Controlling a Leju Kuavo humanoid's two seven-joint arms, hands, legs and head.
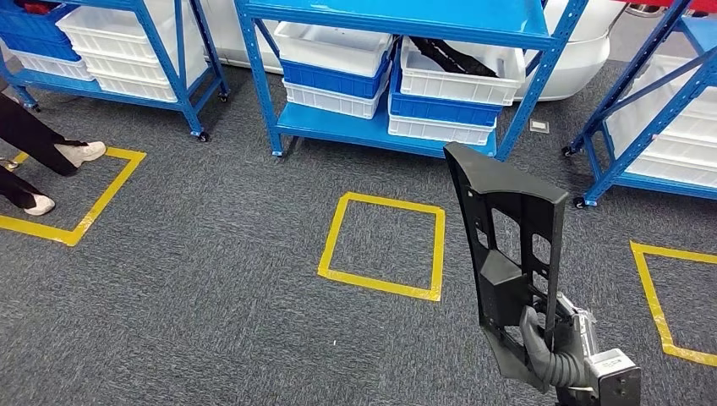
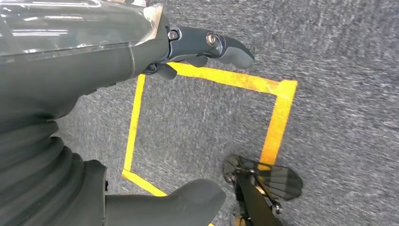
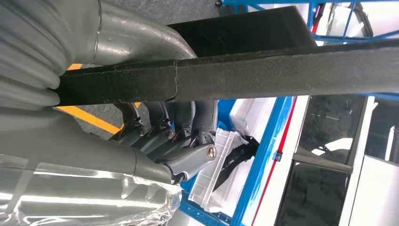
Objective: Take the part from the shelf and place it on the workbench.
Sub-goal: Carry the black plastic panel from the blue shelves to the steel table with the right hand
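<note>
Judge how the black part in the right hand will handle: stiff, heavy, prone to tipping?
The black part looks like rigid moulded plastic, probably stiff. Its open cutouts suggest it is light. The right hand grips its lower end, so the tall upper section may lever and tilt.

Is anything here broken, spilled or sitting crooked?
Nothing stands out. The right hand holds the black part upright and intact, the bins sit stacked on the blue shelf, and the carpet looks clean.
</note>
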